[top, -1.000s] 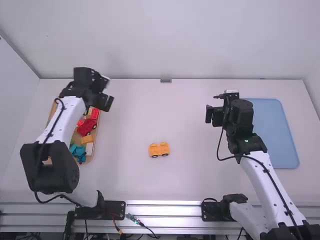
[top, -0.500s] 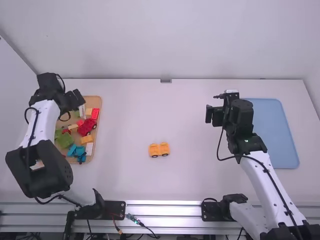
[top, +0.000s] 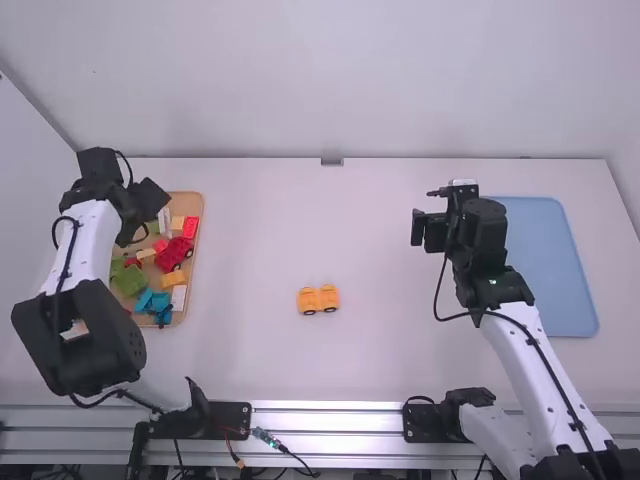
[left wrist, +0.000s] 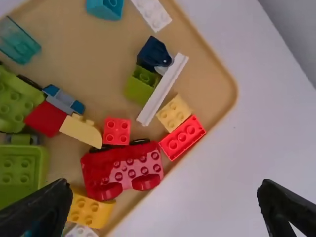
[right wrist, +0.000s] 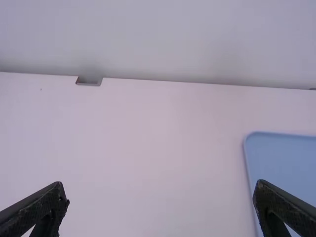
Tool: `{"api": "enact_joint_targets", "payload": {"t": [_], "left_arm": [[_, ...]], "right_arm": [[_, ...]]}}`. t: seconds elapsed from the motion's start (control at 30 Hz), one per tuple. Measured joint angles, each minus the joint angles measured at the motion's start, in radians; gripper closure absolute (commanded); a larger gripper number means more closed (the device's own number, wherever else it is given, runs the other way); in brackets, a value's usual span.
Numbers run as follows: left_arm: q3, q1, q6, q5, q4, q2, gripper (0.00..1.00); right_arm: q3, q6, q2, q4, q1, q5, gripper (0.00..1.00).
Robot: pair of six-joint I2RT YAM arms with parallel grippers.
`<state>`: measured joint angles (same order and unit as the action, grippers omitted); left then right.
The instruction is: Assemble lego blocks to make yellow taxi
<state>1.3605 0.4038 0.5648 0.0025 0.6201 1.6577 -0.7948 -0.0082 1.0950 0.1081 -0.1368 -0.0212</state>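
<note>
My left gripper [top: 148, 205] is over the far part of the block tray, its fingers apart. In the left wrist view the left gripper [left wrist: 165, 205] spans open above the tray's edge, with a red wheeled base [left wrist: 123, 170], an orange-yellow block [left wrist: 89, 210], a pale yellow block [left wrist: 174, 113] and a red block [left wrist: 182, 137] below. On the mid table sits the orange-yellow wheeled car base [top: 318, 299]. My right gripper [top: 430, 230] hangs over the table left of the blue tray; in the right wrist view the right gripper [right wrist: 160, 205] is open, nothing between its fingers.
The tan tray [top: 148, 242] on the left holds several green, teal, red and white pieces, among them a long white piece [left wrist: 162, 90]. A flat blue tray [top: 550, 265] lies at the right, beside the right arm. The back wall [top: 330, 80] rises behind the table.
The left gripper has swung left, uncovering much of the tan tray, then shifted only slightly. The right arm and the car base stayed put.
</note>
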Motion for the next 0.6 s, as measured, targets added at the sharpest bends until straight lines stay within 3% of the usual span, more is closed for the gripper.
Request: {"api": "enact_joint_targets", "payload": {"t": [0.3,0.37,0.6], "left_arm": [[0.127,0.035,0.165,-0.034,0.111,0.183,0.01],[0.184,0.068,0.208,-0.017,0.162,0.25,0.09],[0.295,0.157,0.34,0.046,0.245,0.419,0.11]], "right_arm": [[0.0,0.003,0.0,0.002,0.0,0.0,0.01],[0.0,0.001,0.0,0.005,0.0,-0.004,0.01],[0.0,0.0,0.0,0.007,0.0,-0.002,0.01]]}}
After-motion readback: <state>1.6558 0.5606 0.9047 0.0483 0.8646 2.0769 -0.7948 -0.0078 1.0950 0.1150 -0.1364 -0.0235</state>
